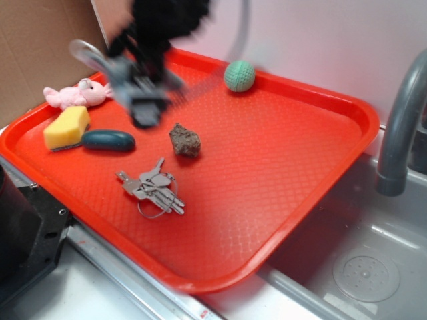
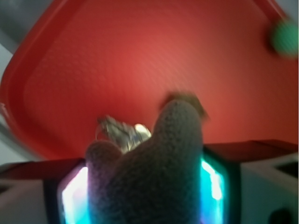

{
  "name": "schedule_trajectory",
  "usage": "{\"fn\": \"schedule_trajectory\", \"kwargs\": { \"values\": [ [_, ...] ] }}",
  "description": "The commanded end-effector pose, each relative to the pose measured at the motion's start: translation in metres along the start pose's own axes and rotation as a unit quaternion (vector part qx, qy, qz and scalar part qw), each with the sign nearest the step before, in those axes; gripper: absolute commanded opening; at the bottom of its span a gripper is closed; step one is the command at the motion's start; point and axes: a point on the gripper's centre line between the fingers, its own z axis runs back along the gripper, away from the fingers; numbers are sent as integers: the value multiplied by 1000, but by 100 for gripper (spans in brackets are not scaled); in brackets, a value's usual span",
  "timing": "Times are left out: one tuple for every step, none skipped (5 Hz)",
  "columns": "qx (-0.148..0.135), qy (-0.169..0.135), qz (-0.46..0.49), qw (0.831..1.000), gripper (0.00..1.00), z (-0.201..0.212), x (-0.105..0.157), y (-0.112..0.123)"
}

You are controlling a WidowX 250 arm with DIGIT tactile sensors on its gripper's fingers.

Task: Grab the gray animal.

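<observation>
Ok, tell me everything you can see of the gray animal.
The gray animal shows clearly only in the wrist view: a fuzzy gray plush, with two rounded ear-like lobes pointing away from the camera, one longer than the other. It sits between the jaws of the gripper, whose lit pads flank it on both sides, held above the red tray. Its face and lower body are hidden. In the exterior view it is a gray blur at the moving gripper, and details cannot be made out.

A kitchen-sink setup, staged like a lab: a curved gray faucet (image 1: 403, 127) and steel sink basin (image 1: 363, 267) sit well right of the end effector (image 1: 143, 110), a brown cardboard sheet (image 1: 40, 47) behind its left.
</observation>
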Motion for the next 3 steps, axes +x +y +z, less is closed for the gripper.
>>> {"fn": "schedule_trajectory", "kwargs": {
  "values": [
    [-3,-47,244,969,0,33,-34,-7],
    [-20,-81,363,928,0,36,-49,-4],
    [-16,-94,455,886,0,39,-42,-6]
  ]
}}
